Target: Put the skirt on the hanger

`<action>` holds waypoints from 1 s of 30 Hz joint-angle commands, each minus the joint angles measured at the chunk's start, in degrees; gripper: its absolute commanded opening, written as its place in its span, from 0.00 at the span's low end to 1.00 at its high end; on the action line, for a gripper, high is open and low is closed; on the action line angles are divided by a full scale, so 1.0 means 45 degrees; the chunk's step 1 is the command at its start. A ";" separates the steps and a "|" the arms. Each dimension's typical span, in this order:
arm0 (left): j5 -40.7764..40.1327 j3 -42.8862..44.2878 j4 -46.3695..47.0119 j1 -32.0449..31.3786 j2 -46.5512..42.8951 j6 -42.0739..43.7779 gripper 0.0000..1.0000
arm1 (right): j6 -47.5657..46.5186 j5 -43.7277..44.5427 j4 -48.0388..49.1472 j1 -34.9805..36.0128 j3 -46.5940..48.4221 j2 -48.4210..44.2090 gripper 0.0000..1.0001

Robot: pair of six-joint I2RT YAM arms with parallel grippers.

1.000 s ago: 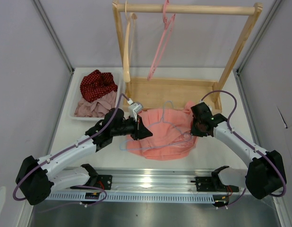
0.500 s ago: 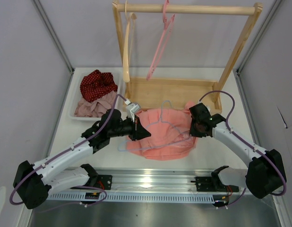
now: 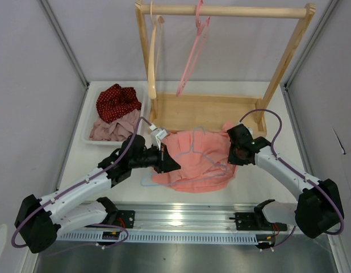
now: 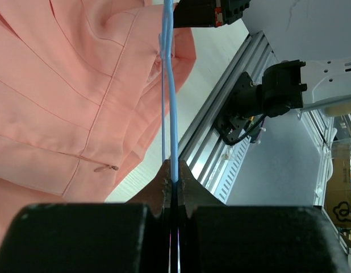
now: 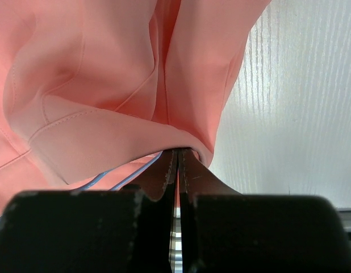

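Salmon-pink, lightly pleated skirt (image 3: 195,165), zip (image 4: 99,166) showing, lies rumpled mid-table (image 3: 249,185) in front of rack (image 3: 209,108), w/ thin pale-blue hanger (image 4: 171,102) across it; L gripper (image 4: 174,172) pinches hanger wire, R gripper (image 5: 178,154) pinches skirt's right hem.

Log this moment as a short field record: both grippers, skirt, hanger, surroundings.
left gripper: shut on the hanger wire
right gripper: shut on the skirt edge
skirt: spread on the table between the grippers
hanger: lies across the skirt; skirt not hung on it yet
rack: holds pink hanger and wooden hanger
tray: red dotted cloth, mauve cloth
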 commanded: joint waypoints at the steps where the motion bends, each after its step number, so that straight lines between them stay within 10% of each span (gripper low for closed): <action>1: 0.0328 -0.0039 0.0662 -0.0008 -0.0522 -0.0362 0.00 | 0.0099 0.0275 -0.0058 0.0064 0.0182 0.0111 0.00; 30: 0.0426 -0.0429 0.2166 -0.0340 -0.0034 -0.1378 0.00 | 0.0275 0.0431 -0.0057 0.0376 0.0260 0.0286 0.00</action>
